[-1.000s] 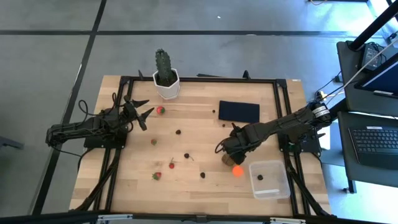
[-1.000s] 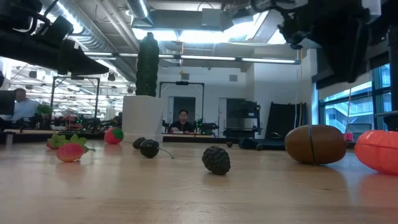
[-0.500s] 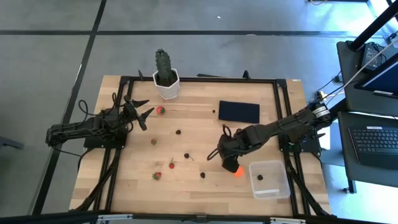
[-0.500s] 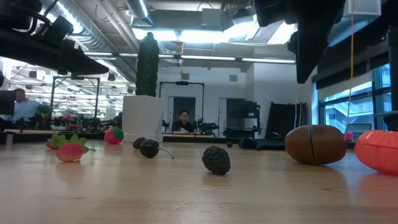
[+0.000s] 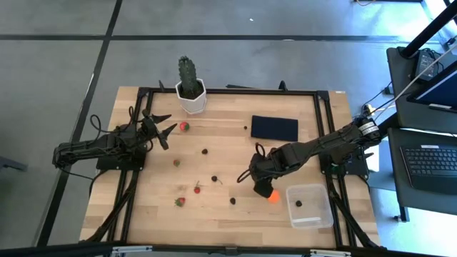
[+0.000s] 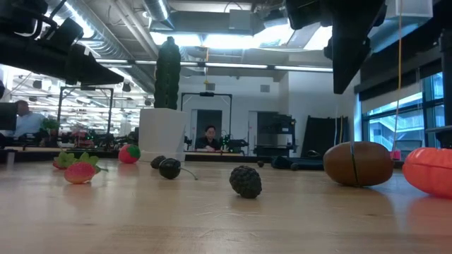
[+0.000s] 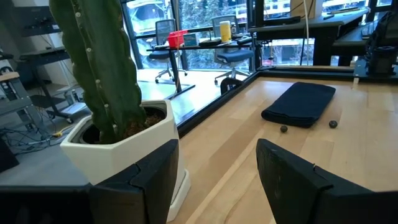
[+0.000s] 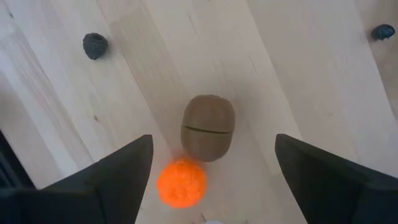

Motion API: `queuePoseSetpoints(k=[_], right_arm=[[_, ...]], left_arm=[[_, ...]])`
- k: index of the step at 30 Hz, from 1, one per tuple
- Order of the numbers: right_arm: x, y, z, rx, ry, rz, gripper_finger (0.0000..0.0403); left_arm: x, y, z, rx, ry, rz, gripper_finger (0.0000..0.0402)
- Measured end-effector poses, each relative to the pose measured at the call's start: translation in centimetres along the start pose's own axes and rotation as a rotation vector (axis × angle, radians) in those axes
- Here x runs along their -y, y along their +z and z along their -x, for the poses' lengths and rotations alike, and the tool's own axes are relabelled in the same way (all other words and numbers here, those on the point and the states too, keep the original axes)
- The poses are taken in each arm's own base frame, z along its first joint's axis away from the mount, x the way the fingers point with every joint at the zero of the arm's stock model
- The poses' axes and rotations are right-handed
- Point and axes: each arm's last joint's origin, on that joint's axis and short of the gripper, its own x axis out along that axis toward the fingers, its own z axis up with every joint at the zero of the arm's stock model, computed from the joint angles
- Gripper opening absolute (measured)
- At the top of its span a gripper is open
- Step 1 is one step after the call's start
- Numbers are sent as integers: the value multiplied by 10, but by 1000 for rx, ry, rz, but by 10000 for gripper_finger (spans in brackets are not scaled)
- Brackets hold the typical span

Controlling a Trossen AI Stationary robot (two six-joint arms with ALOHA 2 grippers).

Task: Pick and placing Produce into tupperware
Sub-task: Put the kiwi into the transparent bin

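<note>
Fingers on the right gripper (image 8: 208, 180) are spread wide with nothing between them, hanging right over the brown kiwi (image 8: 208, 127), which sits on the table touching the orange ball (image 8: 181, 182). Both of those are just beside the tupperware (image 5: 310, 205), which is at the table's (image 5: 221, 214) near right corner with one dark berry (image 5: 298, 203) already inside. Going further from the tupperware you get loose dark berries (image 6: 246, 181) and strawberries (image 5: 180, 202) scattered mid-table, another strawberry (image 5: 184, 126) up by the cactus (image 5: 189, 86), and a flat black rectangle (image 5: 274, 128) behind the tupperware. Left gripper (image 5: 163, 128) is parked way across from the tupperware, next to that cactus-side strawberry, fingers partly apart and holding nothing.
</note>
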Motion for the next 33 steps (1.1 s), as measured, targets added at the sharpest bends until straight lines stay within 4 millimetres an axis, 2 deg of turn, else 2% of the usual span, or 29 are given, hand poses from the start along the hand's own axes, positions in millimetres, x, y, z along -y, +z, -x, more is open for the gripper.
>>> queuePoseSetpoints(k=[33], right_arm=[[4, 4, 0, 7, -9, -25, 338]], left_arm=[[0, 0, 0, 0, 0, -1, 208]])
